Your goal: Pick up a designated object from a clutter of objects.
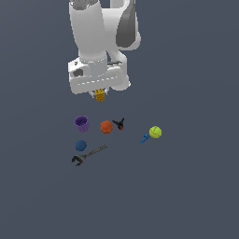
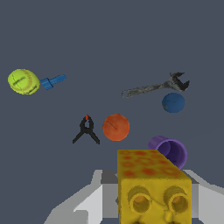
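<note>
Claw (image 1: 100, 95) gripping yellow block (image 1: 100, 96), raised above clutter

No text, label, brand, number or sign can be read in either view. The yellow block (image 2: 153, 188) shows only orange blotches and round holes, and the yellow-green ball (image 2: 23, 81) only faint seam lines; nothing on them forms letters or digits.
</note>
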